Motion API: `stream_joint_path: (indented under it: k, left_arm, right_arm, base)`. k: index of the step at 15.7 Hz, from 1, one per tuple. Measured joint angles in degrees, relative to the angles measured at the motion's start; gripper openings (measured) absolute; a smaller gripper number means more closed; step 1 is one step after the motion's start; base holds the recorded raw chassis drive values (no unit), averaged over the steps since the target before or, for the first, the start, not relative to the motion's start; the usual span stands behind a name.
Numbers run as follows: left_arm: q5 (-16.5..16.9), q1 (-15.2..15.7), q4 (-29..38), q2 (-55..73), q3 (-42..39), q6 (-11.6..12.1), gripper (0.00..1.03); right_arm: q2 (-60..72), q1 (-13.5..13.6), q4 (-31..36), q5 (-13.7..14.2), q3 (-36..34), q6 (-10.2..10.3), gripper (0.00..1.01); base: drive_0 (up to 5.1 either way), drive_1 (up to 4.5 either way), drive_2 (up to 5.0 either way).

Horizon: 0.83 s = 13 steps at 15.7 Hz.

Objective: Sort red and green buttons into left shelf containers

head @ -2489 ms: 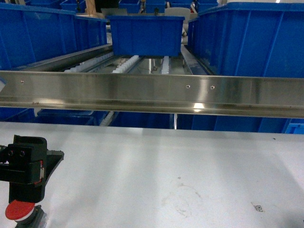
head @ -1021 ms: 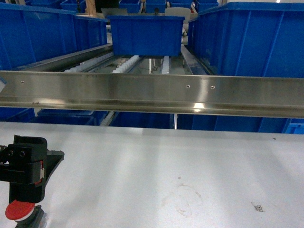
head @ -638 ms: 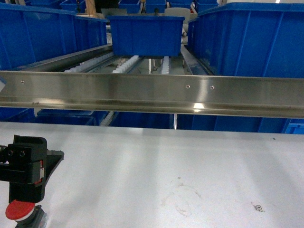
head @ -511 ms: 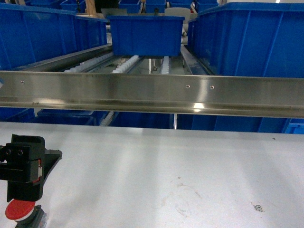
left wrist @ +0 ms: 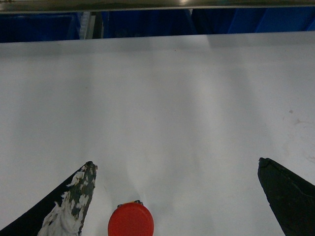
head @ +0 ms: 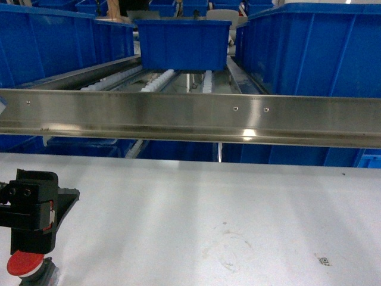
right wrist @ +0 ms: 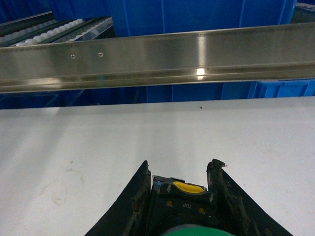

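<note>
From where I stood, the steel rail (head: 190,116) along the far edge of the white worktop (head: 208,208) was the thing to go by. On the near side of that rail, well back from it and at the left end of the worktop, the left hand (left wrist: 177,196) hung with its fingers spread wide, holding nothing. The red button (left wrist: 130,221) stood on the worktop between those fingers, closer to the worn, paint-flecked one, and touching neither as far as I could see. In the head view the same red cap (head: 24,264) showed just below the black body of the arm.

The right hand (right wrist: 179,179) was also on the near side of the rail, and its fingers were closed narrowly on the green button (right wrist: 184,204). Its dark body sat gripped between them, with a yellow part and the word TOP showing, and the green cap was cut off by the bottom edge. I could not tell whether it was lifted or resting on the worktop.

Beyond the rail stood the blue containers (head: 56,42) on the left, with more bins in the middle and on the right, along roller tracks. I could not see into them.

By my reckoning the sorting had hardly begun: neither button had reached a bin. The green one was gripped and had yet to be carried over the rail; the red one had yet to be grasped at all.
</note>
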Motion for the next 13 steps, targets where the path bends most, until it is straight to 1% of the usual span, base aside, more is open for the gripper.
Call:
stream_joint_path:
  k: [11, 12, 13]
  left_arm:
    - [-0.07, 0.02, 0.46, 0.02, -0.09, 0.02, 0.98]
    - [-1.6, 0.13, 1.66, 0.04, -0.94, 0.04, 0.98]
    - [-2.56, 0.37, 0.94, 0.26, -1.79, 0.0, 0.98]
  right_arm:
    - [0.0, 0.0, 0.0, 0.0, 0.0, 0.0, 0.3]
    - [0.0, 0.0, 0.02, 0.0, 0.0, 0.0, 0.3]
    - [0.0, 0.0, 0.0, 0.0, 0.0, 0.0, 0.3]
  base:
    - [0.0, 0.0, 0.0]
    - [0.0, 0.0, 0.0]
    - [0.0, 0.0, 0.0]
